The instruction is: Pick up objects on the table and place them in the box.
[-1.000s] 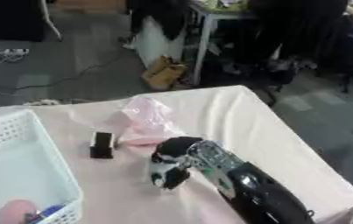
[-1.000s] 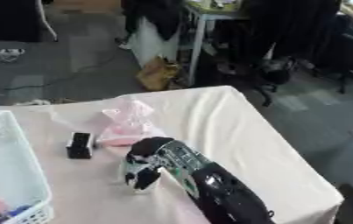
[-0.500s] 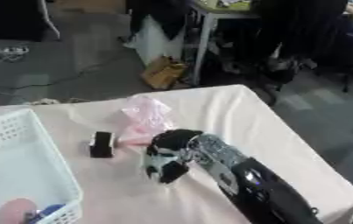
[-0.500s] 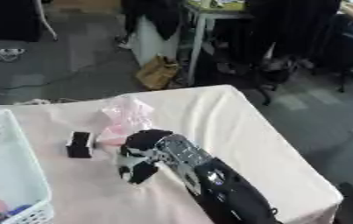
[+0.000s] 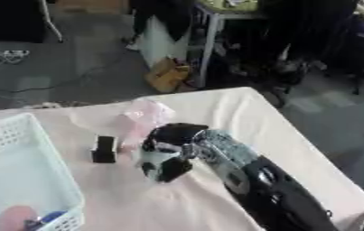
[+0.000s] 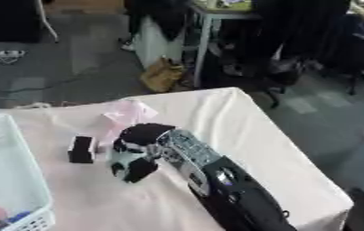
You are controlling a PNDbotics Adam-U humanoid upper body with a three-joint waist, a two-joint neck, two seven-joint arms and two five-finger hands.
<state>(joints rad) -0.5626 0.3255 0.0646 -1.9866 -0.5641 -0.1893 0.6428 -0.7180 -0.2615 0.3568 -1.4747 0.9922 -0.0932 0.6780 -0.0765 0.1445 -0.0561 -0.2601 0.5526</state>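
Note:
A crumpled pink bag lies on the pink-clothed table, toward its far middle. A small black block stands left of it, near the basket. My right hand comes in from the lower right on a black and silver arm. It hovers just in front of the bag and right of the block, with its fingers hanging down relaxed and nothing held. The hand covers the bag's near edge. My left hand shows in neither view.
A white mesh basket stands at the table's left, with a pink thing and a blue thing in its near corner. Beyond the table's far edge are a brown bag on the floor, desks and chairs.
My right hand has risen and moved a little left. Bag, block and basket have stayed put.

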